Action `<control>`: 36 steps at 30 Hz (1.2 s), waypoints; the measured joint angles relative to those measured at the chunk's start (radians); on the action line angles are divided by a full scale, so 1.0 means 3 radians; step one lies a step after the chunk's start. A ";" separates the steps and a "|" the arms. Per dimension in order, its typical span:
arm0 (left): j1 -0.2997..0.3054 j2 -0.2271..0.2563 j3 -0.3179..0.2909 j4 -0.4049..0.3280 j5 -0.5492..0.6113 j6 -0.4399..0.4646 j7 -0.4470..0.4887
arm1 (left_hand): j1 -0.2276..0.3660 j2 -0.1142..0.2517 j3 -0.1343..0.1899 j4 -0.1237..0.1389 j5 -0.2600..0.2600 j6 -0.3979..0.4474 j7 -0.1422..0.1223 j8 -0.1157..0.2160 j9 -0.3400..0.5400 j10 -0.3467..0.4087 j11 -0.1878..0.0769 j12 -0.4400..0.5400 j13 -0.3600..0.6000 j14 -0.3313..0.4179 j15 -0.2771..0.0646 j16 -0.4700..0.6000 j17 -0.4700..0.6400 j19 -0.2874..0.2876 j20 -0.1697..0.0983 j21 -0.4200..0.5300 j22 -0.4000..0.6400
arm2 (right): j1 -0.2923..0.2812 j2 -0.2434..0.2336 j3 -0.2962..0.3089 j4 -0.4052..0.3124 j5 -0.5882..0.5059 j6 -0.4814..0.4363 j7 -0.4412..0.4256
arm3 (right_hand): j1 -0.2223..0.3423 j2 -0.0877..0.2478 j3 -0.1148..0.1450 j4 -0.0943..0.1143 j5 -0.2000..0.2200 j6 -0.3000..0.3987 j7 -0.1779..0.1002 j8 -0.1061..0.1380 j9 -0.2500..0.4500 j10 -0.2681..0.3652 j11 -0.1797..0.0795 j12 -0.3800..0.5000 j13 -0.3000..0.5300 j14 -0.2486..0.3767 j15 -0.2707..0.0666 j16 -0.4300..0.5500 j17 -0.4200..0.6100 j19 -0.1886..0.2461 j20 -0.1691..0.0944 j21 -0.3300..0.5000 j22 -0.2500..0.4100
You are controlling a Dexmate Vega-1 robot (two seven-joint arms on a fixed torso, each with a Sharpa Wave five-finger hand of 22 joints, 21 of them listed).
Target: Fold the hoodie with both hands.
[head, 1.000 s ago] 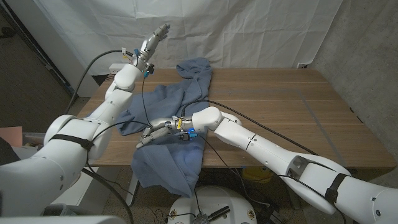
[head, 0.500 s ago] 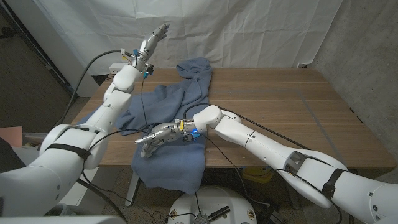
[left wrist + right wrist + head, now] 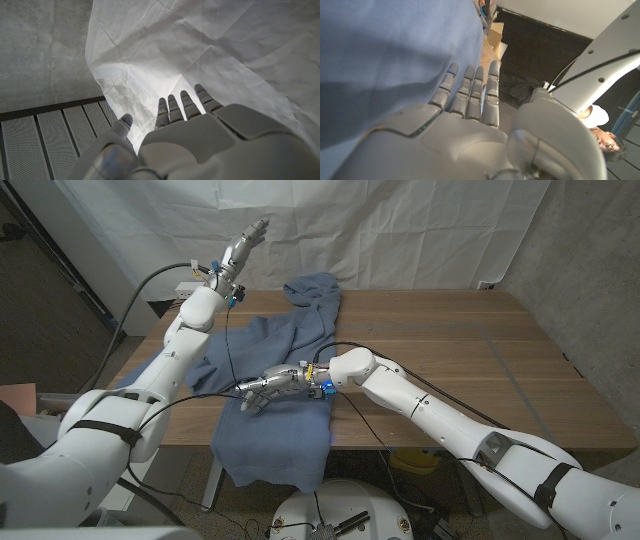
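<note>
The hoodie (image 3: 270,395) hangs over the worktop (image 3: 450,360) edge toward 6 o'clock, hiding that edge beneath it. Under the right hand (image 3: 265,385), whether its fingers pinch cloth cannot be told. The right wrist view crops the hoodie at 9 o'clock.

- Blue hoodie (image 3: 262,345), soft and rumpled, spread unfolded across the left part of the bench (image 3: 450,350).
- Hood end bunched in a raised heap toward 12 o'clock, near the far edge.
- Body running from there toward 6 o'clock, wrinkled, with a loose fold along its 9 o'clock side.
- Lower end draped over the near edge at 6 o'clock, hanging below the benchtop.
- In the right wrist view, seen as a broad, smooth blue sheet (image 3: 385,55).
</note>
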 measured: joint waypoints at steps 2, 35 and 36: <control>0.0011 0.0005 -0.0005 -0.0009 -0.0005 0.0012 0.0001 | 0.0000 0.0000 0.0000 0.0000 0.0000 0.0000 0.0000 0.0000 0.0000 0.0000 0.0000 0.0000 0.0000 0.0000 0.0000 0.0000 0.0000 0.0000 0.0000 0.0000 0.0000 | -0.0025 -0.0034 0.0045 -0.0035 0.0005 0.0002 -0.0045 | 0.0003 0.0003 0.0017 -0.0017 0.0000 -0.0029 -0.0020 -0.0012 0.0000 0.0000 0.0000 0.0000 0.0000 0.0012 -0.0012 0.0000 -0.0012 0.0022 -0.0003 0.0000 0.0000; 0.0390 0.0124 -0.0160 -0.0447 -0.0195 0.0332 0.0024 | 0.0000 0.0000 -0.0001 0.0000 0.0000 0.0000 0.0000 0.0000 0.0000 -0.0012 0.0012 0.0000 0.0000 -0.0012 0.0012 0.0000 0.0000 0.0000 0.0000 0.0000 0.0000 | -0.0260 -0.0335 0.0632 -0.0267 0.0213 0.0283 -0.0728 | 0.0034 0.0034 0.0100 -0.0118 -0.0074 -0.0536 -0.0154 -0.0283 -0.0107 -0.0359 -0.0010 -0.0295 -0.0047 -0.0296 0.0091 -0.0284 -0.0216 0.0017 -0.0018 -0.0062 -0.0009; 0.0407 0.0126 -0.0166 -0.0465 -0.0209 0.0346 0.0018 | 0.0000 0.0000 -0.0001 0.0000 0.0000 0.0000 0.0000 0.0000 0.0000 -0.0012 0.0012 0.0000 0.0000 -0.0012 0.0012 0.0000 0.0000 0.0000 0.0000 0.0000 0.0000 | -0.0261 -0.0336 0.0656 -0.0261 0.0222 0.0307 -0.0752 | 0.0034 0.0034 0.0100 -0.0118 -0.0089 -0.0535 -0.0153 -0.0295 -0.0108 -0.0359 -0.0010 -0.0295 -0.0047 -0.0305 0.0090 -0.0289 -0.0216 0.0017 -0.0018 -0.0063 -0.0009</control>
